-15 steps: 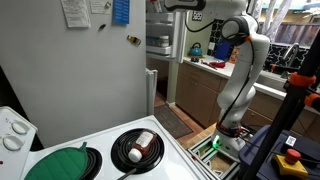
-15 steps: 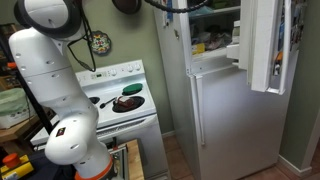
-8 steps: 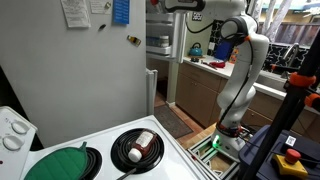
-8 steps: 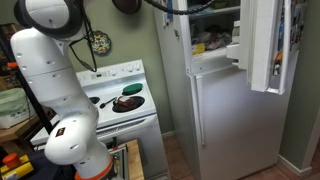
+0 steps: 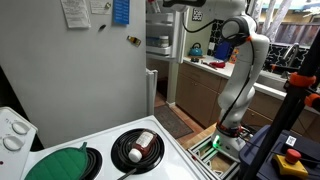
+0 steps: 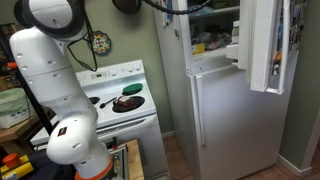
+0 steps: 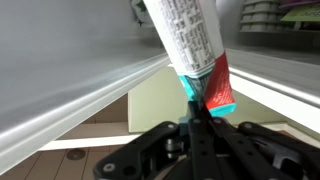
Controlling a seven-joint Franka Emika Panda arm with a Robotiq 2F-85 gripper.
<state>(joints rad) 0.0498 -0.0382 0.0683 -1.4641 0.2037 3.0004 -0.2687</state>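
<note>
In the wrist view my gripper [image 7: 201,112] is shut on the crimped teal and red end of a white printed tube [image 7: 188,35], which sticks out ahead of the fingers. White shelf edges [image 7: 80,95] of the fridge run past on both sides. In both exterior views the arm [image 5: 240,60] reaches up to the top of the open fridge [image 6: 215,110], and the hand is mostly cut off at the upper frame edge [image 5: 170,4].
The fridge door [image 6: 268,45] stands open with items in its racks. A white stove [image 6: 125,100] stands beside the fridge, with a red and white bottle and a green cover [image 5: 60,163] on its burners. A counter with clutter [image 5: 205,62] lies behind the arm.
</note>
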